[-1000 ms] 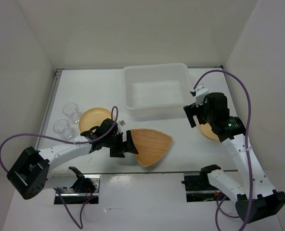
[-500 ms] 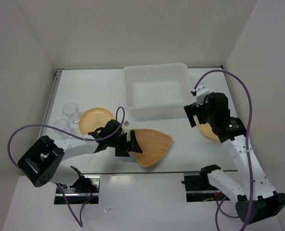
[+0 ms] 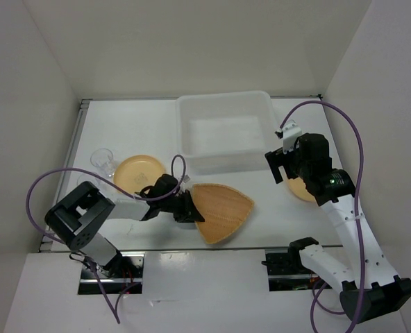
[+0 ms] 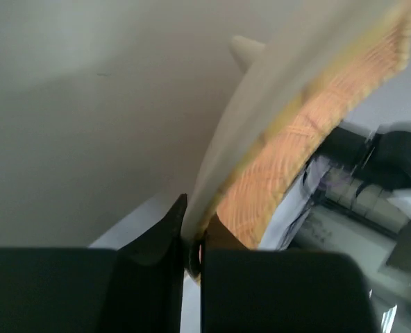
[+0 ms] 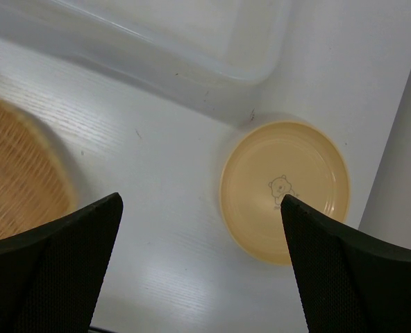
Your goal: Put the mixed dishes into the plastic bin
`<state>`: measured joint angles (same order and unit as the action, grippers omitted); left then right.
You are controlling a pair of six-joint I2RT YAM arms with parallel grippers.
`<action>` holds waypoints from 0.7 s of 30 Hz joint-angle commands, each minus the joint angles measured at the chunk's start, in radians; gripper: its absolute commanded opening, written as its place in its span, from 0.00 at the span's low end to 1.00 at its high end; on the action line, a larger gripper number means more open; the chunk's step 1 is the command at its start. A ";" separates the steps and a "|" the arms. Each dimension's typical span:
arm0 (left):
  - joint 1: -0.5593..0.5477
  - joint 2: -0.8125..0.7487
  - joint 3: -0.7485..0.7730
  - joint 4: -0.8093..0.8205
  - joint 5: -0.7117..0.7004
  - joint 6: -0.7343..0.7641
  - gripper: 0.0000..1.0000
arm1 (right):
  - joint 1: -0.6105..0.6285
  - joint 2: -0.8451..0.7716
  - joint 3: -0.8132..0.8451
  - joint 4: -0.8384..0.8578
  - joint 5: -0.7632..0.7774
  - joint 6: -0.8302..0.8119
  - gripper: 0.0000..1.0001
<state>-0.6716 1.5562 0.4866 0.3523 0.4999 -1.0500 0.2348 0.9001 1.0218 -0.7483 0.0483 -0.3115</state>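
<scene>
The left tool [image 3: 185, 211] [image 4: 191, 244] is nearly closed, pinching the left edge of the tan woven plate [image 3: 224, 212] [image 4: 299, 135], which sits just in front of the plastic bin [image 3: 223, 98] [image 5: 191, 66]. The right tool [image 3: 282, 165] [image 5: 200, 201] is spread wide and holds nothing, above an orange plate [image 5: 285, 191] on the table [image 3: 132, 132] beside the bin's near right corner. A second orange plate [image 3: 137, 172] and a clear cup [image 3: 103, 159] are at left.

Robot test cell, laboratory type
Plain white panels [image 3: 191, 48] close in a white table [image 3: 129, 132] on 3 sides. 2 black-and-white robot arms [image 3: 346, 220] are bolted side by side at its near edge, each trailing a looped purple cable [image 3: 360, 156]. Dark base mounts [image 3: 292, 262] sit exposed along the front ledge
</scene>
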 commanded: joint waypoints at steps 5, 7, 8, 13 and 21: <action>-0.014 -0.040 0.007 -0.126 -0.020 0.037 0.00 | -0.006 -0.007 -0.009 0.047 0.045 0.006 0.99; -0.023 -0.146 0.058 -0.292 -0.058 0.082 0.00 | -0.017 -0.021 -0.026 0.101 0.102 0.034 0.99; -0.032 -0.194 0.123 -0.353 -0.075 0.082 0.00 | -0.017 -0.035 -0.049 0.124 0.128 0.047 0.99; 0.006 -0.400 0.471 -0.625 -0.187 0.091 0.00 | -0.077 -0.059 -0.115 0.260 0.277 0.123 0.99; 0.138 -0.007 1.036 -0.621 -0.334 0.010 0.00 | -0.190 -0.121 -0.192 0.359 0.355 0.158 0.99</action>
<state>-0.5648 1.4048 1.4395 -0.2653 0.2497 -0.9836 0.0731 0.8143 0.8368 -0.5056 0.3401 -0.1867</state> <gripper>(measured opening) 0.091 0.991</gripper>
